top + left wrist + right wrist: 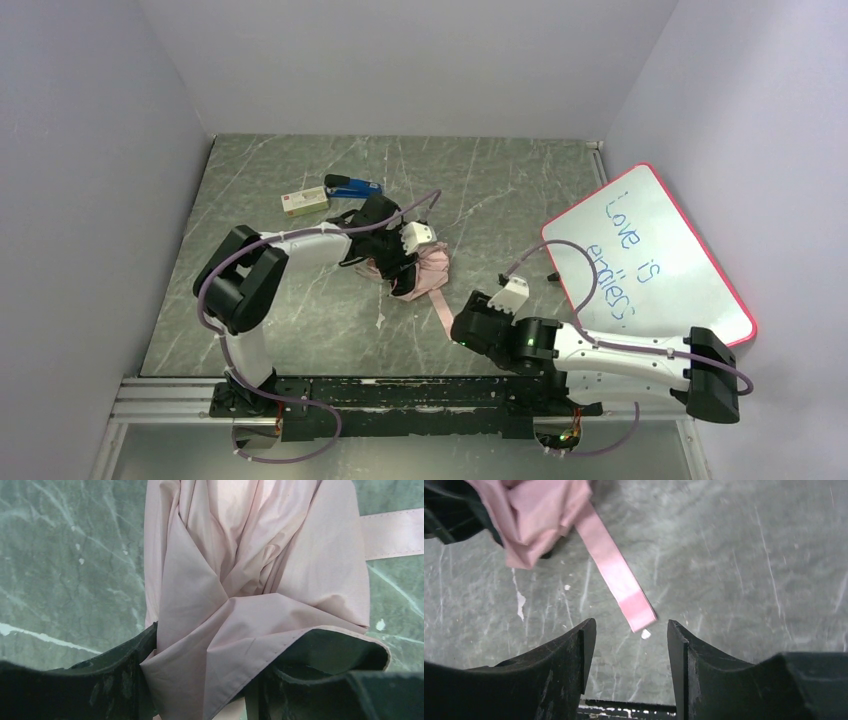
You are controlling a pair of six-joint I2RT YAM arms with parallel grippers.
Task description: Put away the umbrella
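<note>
The pale pink umbrella [428, 268] lies bunched near the table's middle; its shaft and handle are hidden. In the left wrist view its folded fabric [240, 575] fills the middle of the frame. My left gripper [402, 272] is shut on that fabric, with a fold pinched between the black fingers [120, 680]. The long pink strap [441, 312] runs from the bundle toward the near edge. In the right wrist view the strap [616, 575] ends just ahead of my right gripper [631, 630], which is open, empty and low over the table [734, 555]. In the top view the right gripper [462, 326] is beside the strap's end.
A red-rimmed whiteboard [650, 255] with blue writing lies at the right. A blue stapler [352, 187] and a small box [304, 202] sit behind the left arm. A black and silver rail [400, 395] runs along the near edge. Walls enclose three sides.
</note>
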